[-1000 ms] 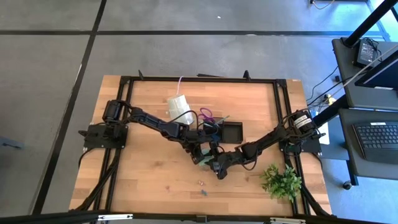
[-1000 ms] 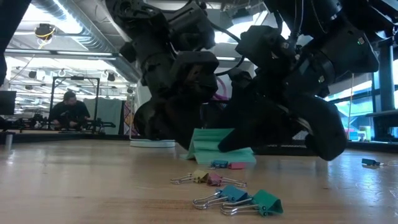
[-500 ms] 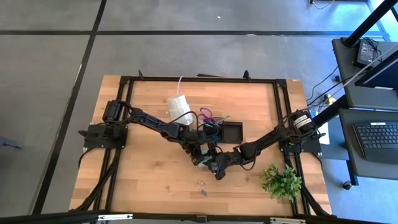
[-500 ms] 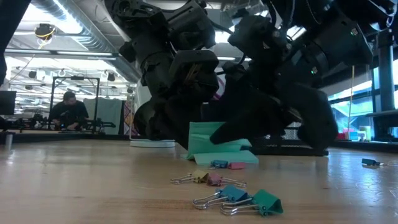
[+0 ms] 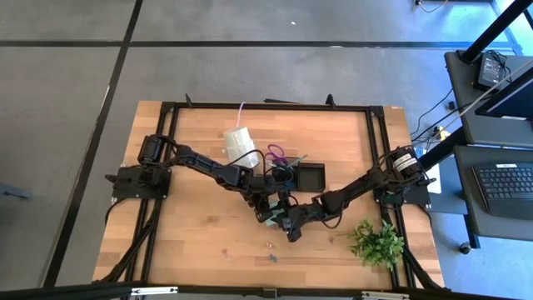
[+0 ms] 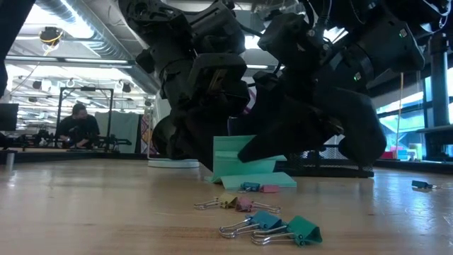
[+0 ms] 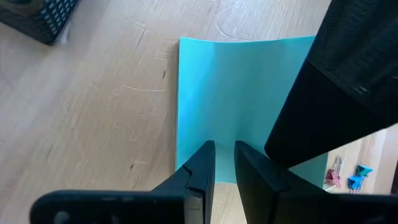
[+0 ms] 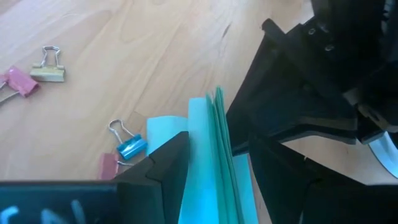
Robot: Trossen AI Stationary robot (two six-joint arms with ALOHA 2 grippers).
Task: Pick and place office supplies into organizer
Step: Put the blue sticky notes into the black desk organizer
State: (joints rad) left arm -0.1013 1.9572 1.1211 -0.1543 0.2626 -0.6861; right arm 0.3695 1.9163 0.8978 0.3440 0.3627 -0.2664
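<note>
The mint-green sticky-note pad [image 6: 239,157] stands on edge at mid-table, its lowest sheets [image 6: 265,181] splayed on the wood. My left gripper [image 7: 224,163] is shut on one edge of it, and my right gripper [image 8: 217,180] is part open across its thickness; both meet at the pad [image 5: 273,216]. Coloured binder clips [image 6: 272,225] lie in front of the pad, nearer the front edge. The black organizer [image 5: 309,177] sits beyond the grippers, with the purple scissors [image 5: 276,154] beside it. My left gripper pinches the pad's upper sheets at one edge [image 7: 217,134] between its two nearly closed fingers, slanting down from the table's left. How many sheets it has, I cannot tell. The sheets stand raised off the wood. My right gripper has one finger [image 8: 163,163] on the pad's pale face and the other [image 8: 280,177] on the opposite side, with the stacked sheet edges [image 8: 219,134] between them. It comes slanting down from the table's right. The pad stands nearly upright, its lowest sheets on the table.
A white roll [image 5: 240,143] lies at the back left of the organizer. A green plant [image 5: 377,242] stands at the front right. More clips [image 5: 268,244] lie toward the front edge. A person sits in the room far behind the table [image 6: 79,126].
My right gripper has risen a little, and the pad's upper part has come up with it and now stands taller and more upright. The pad's lowest sheets have stayed on the table. The left gripper has kept its hold.
</note>
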